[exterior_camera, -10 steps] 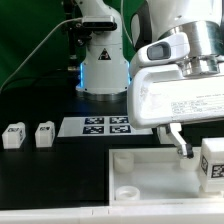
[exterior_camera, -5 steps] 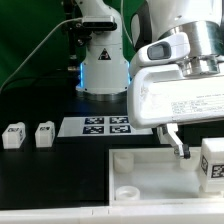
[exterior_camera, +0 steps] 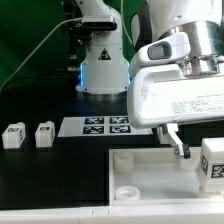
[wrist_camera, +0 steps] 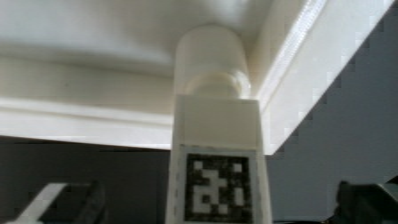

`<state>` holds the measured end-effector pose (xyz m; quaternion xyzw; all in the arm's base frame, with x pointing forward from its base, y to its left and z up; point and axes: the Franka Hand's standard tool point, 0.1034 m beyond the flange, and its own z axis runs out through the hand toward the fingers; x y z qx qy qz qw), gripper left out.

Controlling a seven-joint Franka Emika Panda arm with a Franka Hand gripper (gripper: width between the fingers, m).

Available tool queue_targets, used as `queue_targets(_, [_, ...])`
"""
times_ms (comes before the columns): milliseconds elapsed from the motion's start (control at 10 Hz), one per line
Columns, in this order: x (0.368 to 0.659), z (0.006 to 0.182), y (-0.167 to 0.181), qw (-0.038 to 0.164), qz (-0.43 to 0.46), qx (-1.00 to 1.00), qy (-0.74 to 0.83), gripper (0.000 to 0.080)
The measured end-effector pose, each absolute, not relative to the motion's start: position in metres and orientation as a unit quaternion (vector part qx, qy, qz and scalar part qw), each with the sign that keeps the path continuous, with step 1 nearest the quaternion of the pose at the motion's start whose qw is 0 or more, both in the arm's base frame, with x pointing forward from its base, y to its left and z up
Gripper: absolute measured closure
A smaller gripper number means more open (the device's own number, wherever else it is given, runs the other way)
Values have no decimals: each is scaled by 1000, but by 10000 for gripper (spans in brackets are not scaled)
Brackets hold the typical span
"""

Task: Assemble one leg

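One leg point(exterior_camera: 212, 160), a small white block with a black-and-white tag, stands on the white panel point(exterior_camera: 140, 170) at the exterior view's right edge. In the wrist view the same leg point(wrist_camera: 219, 120) fills the middle, its rounded end in a corner socket of the panel. My gripper point(exterior_camera: 198, 150) straddles this leg, and its midpoint shows in the wrist view point(wrist_camera: 214, 203). The dark fingertips point(wrist_camera: 59, 202) stand well apart from the leg on both sides, so the gripper is open. Two more legs point(exterior_camera: 13, 135) point(exterior_camera: 44, 133) lie on the black table at the left.
The marker board point(exterior_camera: 108, 126) lies flat behind the panel, in front of the arm's base point(exterior_camera: 100, 70). The panel has a round corner socket point(exterior_camera: 128, 190) near its front left. A green backdrop closes the back.
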<state>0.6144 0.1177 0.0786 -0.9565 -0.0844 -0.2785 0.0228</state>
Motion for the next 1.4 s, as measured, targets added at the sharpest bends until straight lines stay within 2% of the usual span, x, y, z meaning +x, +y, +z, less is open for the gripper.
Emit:
queue_targets(200, [615,107,119,27,-248,-966,-74,151])
queue_targets(500, [620,120,122,31,-184,-980,-73,151])
queue_targets(900, [622,112,122,30,40,-996,-70,151])
queue_targets(1100, [628,104,121,29,75,-994,-70,151])
queue_targets(1400, [630,88,121,28,41,-996,-69,151])
